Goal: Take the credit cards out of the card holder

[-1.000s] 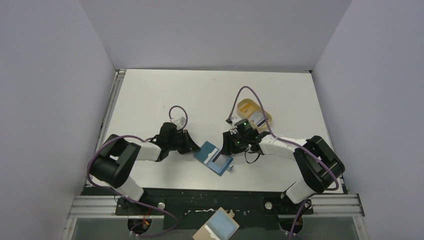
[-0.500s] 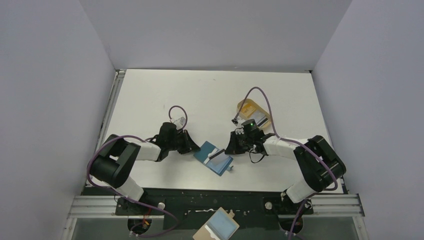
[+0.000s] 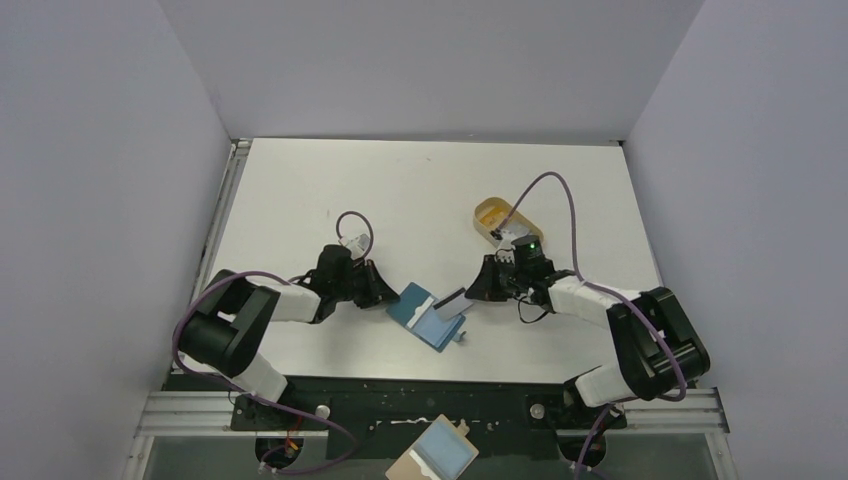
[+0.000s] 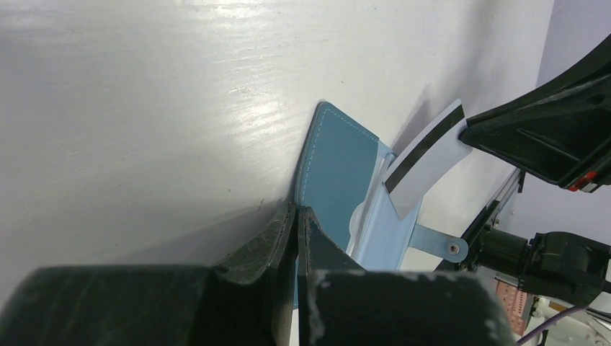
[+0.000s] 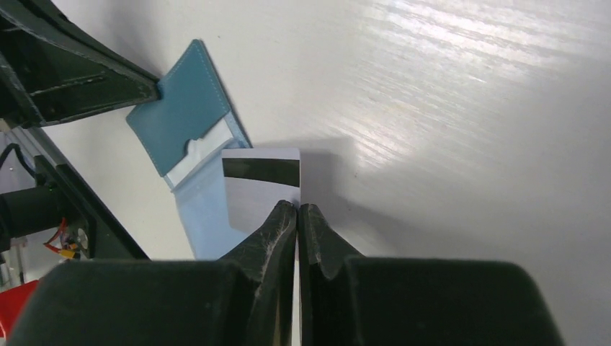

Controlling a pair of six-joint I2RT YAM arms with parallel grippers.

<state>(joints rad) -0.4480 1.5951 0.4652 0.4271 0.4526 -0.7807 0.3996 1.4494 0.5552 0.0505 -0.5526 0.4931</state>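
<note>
Top external: card holder (image 3: 428,318) lies open on the table (image 3: 400,180), toward the near edge and right between the two arms. The tan tray (image 3: 488,211) sits further back on the right.
left gripper (image 3: 388,294): jaws pressed together on the left corner of the teal flap. Looks like it's there to pin the holder in place.
right gripper (image 3: 469,293): fingers pinched on the end of one card (image 3: 450,298), with the dark stripe running lengthwise back toward the holder.
where the card is: up at a tilt over the right, pale-blue pocket side of the holder. Can't tell whether its lowest corner has cleared the pocket yet.
other cards: no others visible in the pockets from either wrist view, so no idea how many are left.
how the card handles: super light, thin, slick plastic. It's stiff enough to slide out flat, but it'll flex and can squirt out of a pinch on a bare corner.
where to grab: on the short exposed end, well in from the edge, pulling in line with the pocket and not twisting.
how the holder handles: soft, floppy and light, so I reckon it'd just drag along with the card if nobody held that flap.
risk: the card snagging on the pocket lip, or getting dropped on the way to the tray.
</note>
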